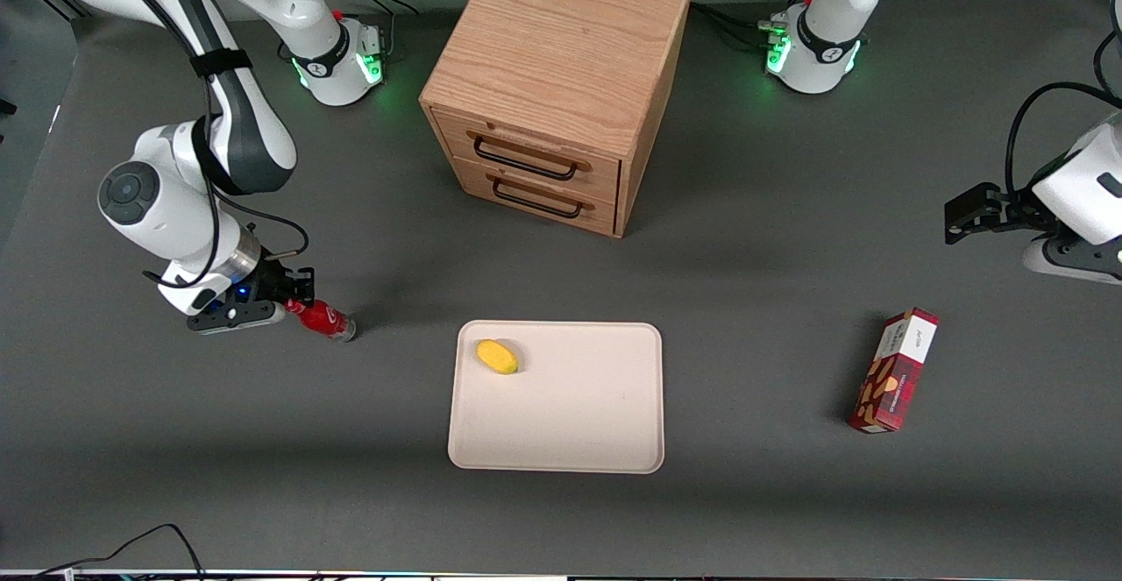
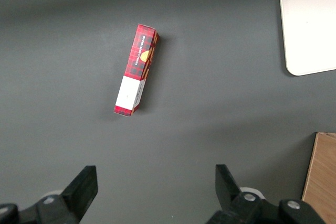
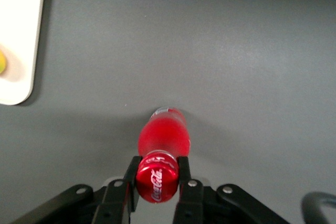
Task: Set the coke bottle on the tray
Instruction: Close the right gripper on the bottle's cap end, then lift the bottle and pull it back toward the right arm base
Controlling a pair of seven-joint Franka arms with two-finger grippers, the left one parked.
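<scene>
The coke bottle [image 1: 323,318] is small and red, upright with its clear base on the grey table, toward the working arm's end. My right gripper [image 1: 291,308] is shut on its cap end. In the right wrist view the fingers [image 3: 184,169] press both sides of the bottle [image 3: 163,137] just below the red cap. The cream-beige tray [image 1: 570,423] lies flat beside the bottle, toward the parked arm's end, near the front camera. Its rim also shows in the right wrist view [image 3: 23,40] and in the left wrist view [image 2: 310,24].
A yellow fruit [image 1: 496,357] lies on the tray at the corner nearest the bottle. The wooden drawer cabinet [image 1: 557,81] stands farther from the front camera than the tray. A red-and-white carton [image 1: 894,371] lies toward the parked arm's end.
</scene>
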